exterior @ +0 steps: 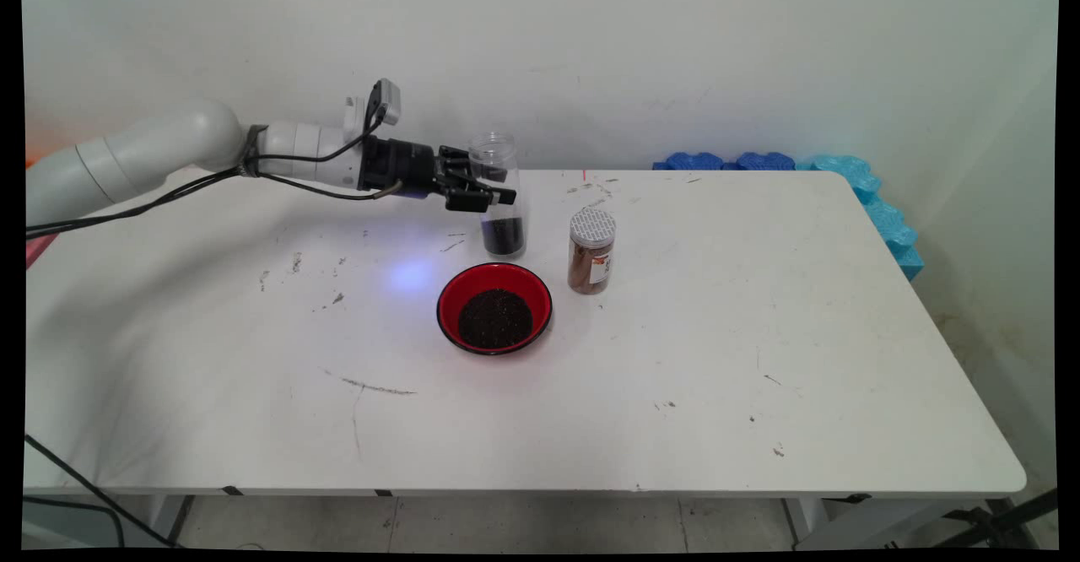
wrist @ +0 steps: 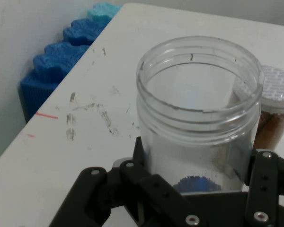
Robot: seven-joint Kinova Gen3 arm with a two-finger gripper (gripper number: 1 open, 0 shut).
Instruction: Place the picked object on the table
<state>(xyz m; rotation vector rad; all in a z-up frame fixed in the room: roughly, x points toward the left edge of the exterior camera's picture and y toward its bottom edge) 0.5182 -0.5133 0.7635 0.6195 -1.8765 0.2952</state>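
A clear lidless jar [exterior: 495, 157] stands upright on the white table [exterior: 759, 334], with a little dark grain at its bottom. My gripper [exterior: 492, 194] reaches in level from the left, its fingers pressed against the jar's two sides at mid-height, shut on it. In the hand view the jar [wrist: 199, 94] fills the space between the fingers [wrist: 262, 179], its open mouth towards the camera. Just in front of the jar sits a red bowl [exterior: 494, 307] holding a heap of dark grains.
A small jar of brown powder [exterior: 591, 251] with a white patterned lid stands right of the clear jar, close to it [wrist: 274, 109]. Blue foam blocks [exterior: 852, 182] line the table's far right corner and right edge. Black cables hang under the arm.
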